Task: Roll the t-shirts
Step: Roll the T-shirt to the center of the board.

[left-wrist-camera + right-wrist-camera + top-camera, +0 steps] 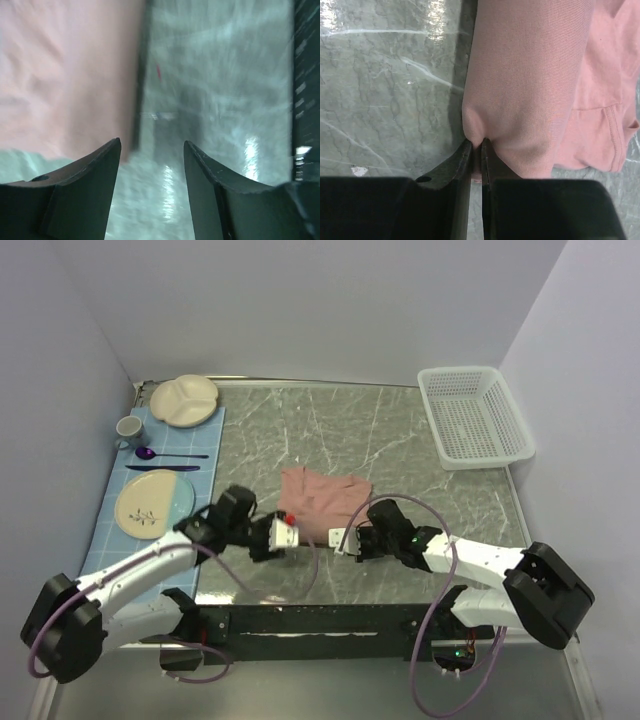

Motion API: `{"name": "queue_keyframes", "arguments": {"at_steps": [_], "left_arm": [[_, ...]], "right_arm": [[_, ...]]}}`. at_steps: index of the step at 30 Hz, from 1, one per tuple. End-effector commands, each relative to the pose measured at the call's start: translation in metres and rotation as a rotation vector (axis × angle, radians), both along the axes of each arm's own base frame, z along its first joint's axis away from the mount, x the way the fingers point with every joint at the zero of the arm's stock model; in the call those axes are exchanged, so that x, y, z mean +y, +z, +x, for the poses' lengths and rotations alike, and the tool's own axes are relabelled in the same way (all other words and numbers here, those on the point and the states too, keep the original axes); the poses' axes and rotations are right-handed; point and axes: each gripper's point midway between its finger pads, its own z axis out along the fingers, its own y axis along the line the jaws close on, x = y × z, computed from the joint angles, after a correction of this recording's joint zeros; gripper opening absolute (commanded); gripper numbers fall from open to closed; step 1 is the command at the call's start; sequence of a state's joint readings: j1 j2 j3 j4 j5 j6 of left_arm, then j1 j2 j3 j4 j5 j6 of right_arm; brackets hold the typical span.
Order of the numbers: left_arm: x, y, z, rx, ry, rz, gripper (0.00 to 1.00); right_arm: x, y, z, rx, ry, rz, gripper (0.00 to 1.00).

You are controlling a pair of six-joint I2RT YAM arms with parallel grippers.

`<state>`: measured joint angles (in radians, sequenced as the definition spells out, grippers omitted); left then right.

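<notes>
The salmon-pink t-shirt [322,498] lies bunched and partly rolled on the marble table [400,440], just beyond both grippers. Its chest print is hidden. My right gripper [328,537] is shut on a pinch of the shirt's rolled near edge; in the right wrist view the gripper [476,143] nips the fold of the shirt [530,75]. My left gripper [298,532] is open and empty beside the shirt's near left end. In the blurred left wrist view the gripper [151,145] is over bare table, with the shirt [65,75] at upper left.
A white plastic basket [473,416] stands at the far right. On the left, a blue mat [205,455] carries a divided plate [184,400], a cup [129,428], a purple spoon [150,453] and a flat plate [152,504]. The black base rail [320,620] runs along the near edge.
</notes>
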<state>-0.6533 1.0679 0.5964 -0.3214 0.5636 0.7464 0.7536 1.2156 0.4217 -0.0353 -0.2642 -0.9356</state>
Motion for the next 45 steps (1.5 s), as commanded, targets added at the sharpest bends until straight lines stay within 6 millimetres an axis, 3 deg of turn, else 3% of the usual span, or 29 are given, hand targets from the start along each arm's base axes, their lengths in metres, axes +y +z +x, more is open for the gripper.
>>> {"name": "queue_keyframes", "arguments": {"at_steps": [1,7,15,24,29,35,39,41,44,45], "left_arm": [[0.000,-0.006,0.041,-0.286,0.153,-0.024,0.59],[-0.002,-0.023,0.046,-0.322,0.124,0.023,0.57],[-0.009,-0.010,0.032,-0.368,0.028,-0.039,0.57],[-0.011,-0.038,0.026,-0.267,-0.017,0.051,0.52],[-0.008,-0.052,0.021,-0.274,-0.049,0.080,0.55],[-0.010,-0.078,0.039,-0.225,0.002,0.167,0.52],[-0.012,-0.086,0.041,-0.155,0.006,0.194,0.39],[-0.012,-0.083,0.038,-0.104,-0.007,0.188,0.26],[-0.013,-0.067,0.022,0.088,-0.071,0.180,0.15],[-0.025,-0.048,0.027,0.136,-0.115,0.116,0.13]], "right_arm": [[-0.012,-0.019,-0.022,0.156,-0.022,-0.049,0.11],[-0.012,-0.019,-0.022,0.164,-0.022,-0.048,0.11],[-0.012,-0.020,-0.021,0.179,-0.032,-0.053,0.11],[-0.012,-0.019,-0.019,0.187,-0.044,-0.045,0.11],[-0.012,-0.019,-0.018,0.193,-0.050,-0.045,0.11],[-0.011,-0.018,-0.018,0.211,-0.047,-0.041,0.12],[-0.014,-0.015,-0.020,0.258,-0.041,-0.029,0.12],[-0.010,-0.008,-0.018,0.282,-0.037,-0.007,0.12],[-0.012,0.003,-0.028,0.393,-0.042,0.016,0.12],[-0.008,0.009,-0.032,0.428,-0.027,0.040,0.12]]}}
